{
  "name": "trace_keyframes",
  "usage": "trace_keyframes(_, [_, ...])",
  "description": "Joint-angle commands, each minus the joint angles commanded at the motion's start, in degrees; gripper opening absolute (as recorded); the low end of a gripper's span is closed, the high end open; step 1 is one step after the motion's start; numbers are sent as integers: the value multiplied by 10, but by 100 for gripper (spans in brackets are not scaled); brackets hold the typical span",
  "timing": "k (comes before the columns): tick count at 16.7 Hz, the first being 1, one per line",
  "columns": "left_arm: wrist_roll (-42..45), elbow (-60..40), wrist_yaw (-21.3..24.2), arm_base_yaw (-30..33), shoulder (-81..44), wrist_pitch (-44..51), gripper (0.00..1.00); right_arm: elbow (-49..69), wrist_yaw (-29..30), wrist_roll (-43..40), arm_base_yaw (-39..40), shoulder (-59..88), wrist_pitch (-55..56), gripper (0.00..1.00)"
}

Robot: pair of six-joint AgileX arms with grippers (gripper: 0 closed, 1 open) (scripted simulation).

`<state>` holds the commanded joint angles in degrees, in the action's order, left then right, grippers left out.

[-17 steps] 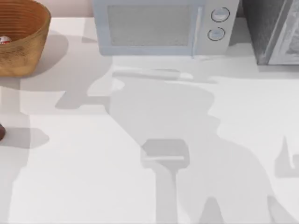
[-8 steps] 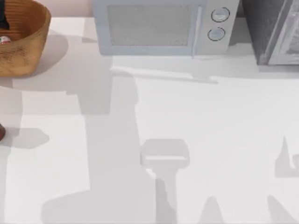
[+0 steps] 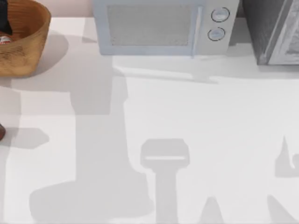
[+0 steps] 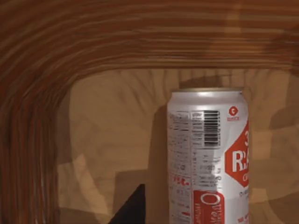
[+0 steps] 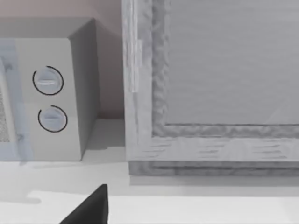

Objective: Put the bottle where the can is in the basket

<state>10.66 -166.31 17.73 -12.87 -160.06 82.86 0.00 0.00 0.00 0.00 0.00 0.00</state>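
Can (image 4: 209, 156) just beside left pincer (image 4: 130, 209)

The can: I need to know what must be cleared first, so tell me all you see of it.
The can is a white cylinder with a dull gold top rim, red label markings, a barcode and fine print. It lies on its side on the floor of the wicker basket, near the table's far left corner. Nothing grips it.

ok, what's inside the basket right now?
The can lies on its side on the basket floor, near the wall. In the top view a dark arm part reaches in above it. The rest of the floor runs off the pictures.
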Motion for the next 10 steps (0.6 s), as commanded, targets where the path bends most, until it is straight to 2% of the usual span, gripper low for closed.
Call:
trace_keyframes(3, [1,-10,1,3,13,-1,100,0,0,0,0,0,0,100])
trace_keyframes(10, [-8,-49,-1,8,-45,3,100,0,0,0,0,0,0,100])
